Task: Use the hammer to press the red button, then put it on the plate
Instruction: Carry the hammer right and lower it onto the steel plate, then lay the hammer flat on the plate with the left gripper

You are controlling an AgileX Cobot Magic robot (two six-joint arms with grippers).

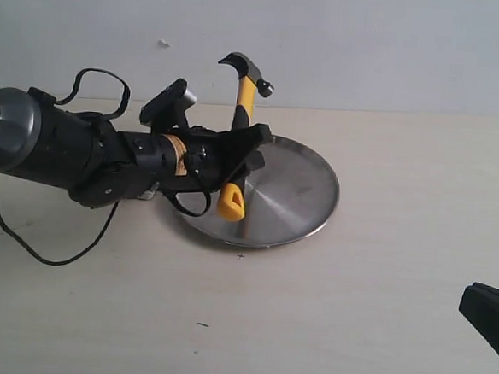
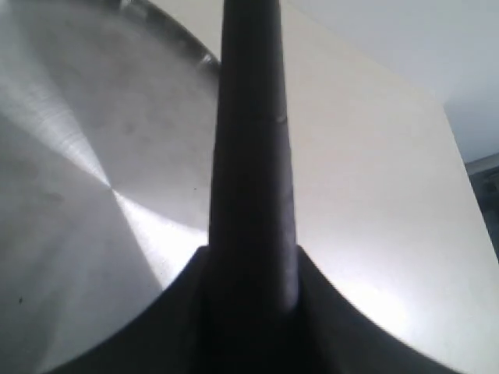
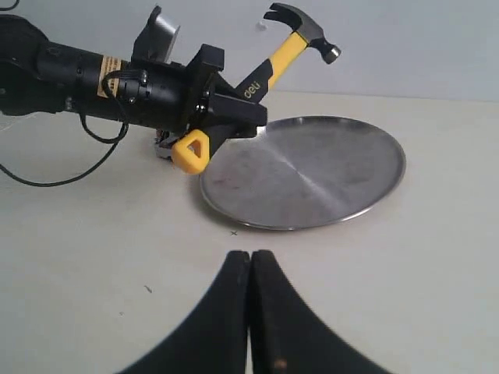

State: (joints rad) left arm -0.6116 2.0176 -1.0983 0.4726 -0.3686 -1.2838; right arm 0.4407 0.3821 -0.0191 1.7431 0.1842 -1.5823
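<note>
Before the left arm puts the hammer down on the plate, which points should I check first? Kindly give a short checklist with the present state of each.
1. Grip: left gripper is shut on the hammer handle: ok.
2. Position: the handle's yellow end hangs above the plate, near its rim: ok.
3. Pose: the hammer stands nearly upright, head up, not tilted for laying flat: not ok.
4. Landing area: the plate's visible surface is bare: ok.
5. Clearance: right gripper is shut and apart from the plate: ok.
6. Button step: whether the red button was pressed: cannot tell; it is not clearly visible.
</note>
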